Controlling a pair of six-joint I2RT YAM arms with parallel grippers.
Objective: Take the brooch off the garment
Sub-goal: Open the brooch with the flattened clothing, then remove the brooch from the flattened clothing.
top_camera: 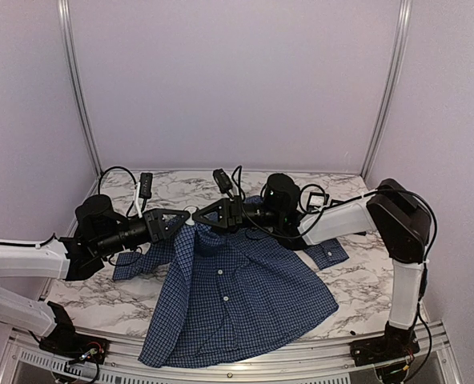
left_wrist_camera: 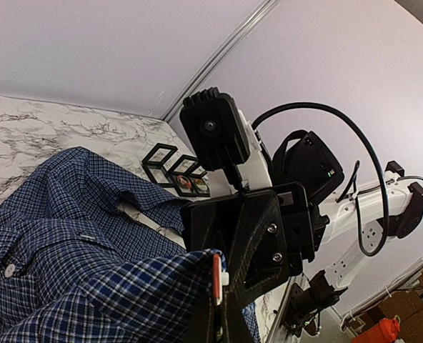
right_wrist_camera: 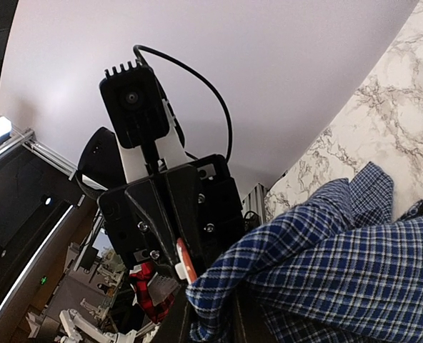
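One blue checked shirt, one marble table, two arms (left arm, right arm), two grippers (left gripper, right gripper).

The garment is dark blue, small-checked, with white buttons, on a grey-veined white marble table.
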